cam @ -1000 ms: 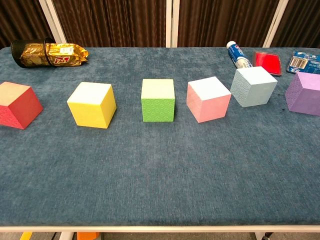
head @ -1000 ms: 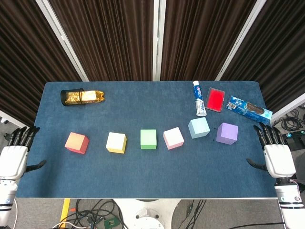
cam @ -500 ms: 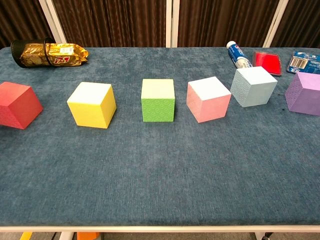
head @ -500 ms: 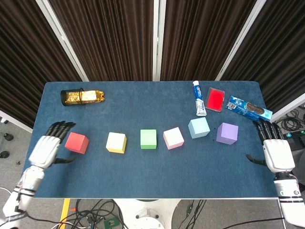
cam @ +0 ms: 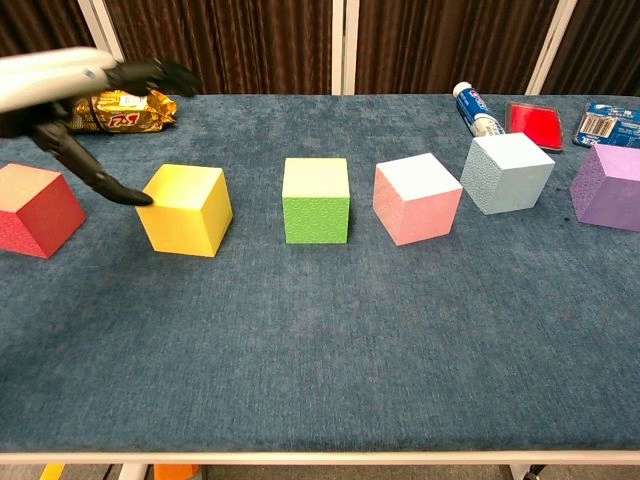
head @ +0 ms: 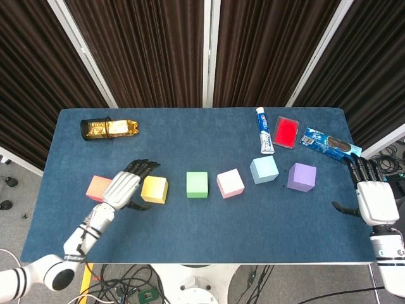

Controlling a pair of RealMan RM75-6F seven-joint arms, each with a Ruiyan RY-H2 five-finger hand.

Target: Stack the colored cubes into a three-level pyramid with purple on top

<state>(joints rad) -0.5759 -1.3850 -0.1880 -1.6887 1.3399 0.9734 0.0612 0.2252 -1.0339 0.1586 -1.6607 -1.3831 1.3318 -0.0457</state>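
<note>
We saw nothing stacked yet: all six cubes, from red cube to purple cube, sat in one row on the desk. Our left hand hovered by the yellow cube, fingers spread and empty; our right hand waited released, so we judged all building remained

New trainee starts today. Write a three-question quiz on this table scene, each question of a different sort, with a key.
1. True or false: the purple foam cube already sits on top of another cube.
2. Which cube is the left hand closest to?
A. green foam cube
B. yellow foam cube
C. light blue foam cube
3. Fill in: the white toothpaste tube lies beside a flat ____ box.

Key
1. False; it stands alone on the blue cloth table.
2. B; the thumb reaches that cube's left side, fingers spread above it.
3. Red.
</note>
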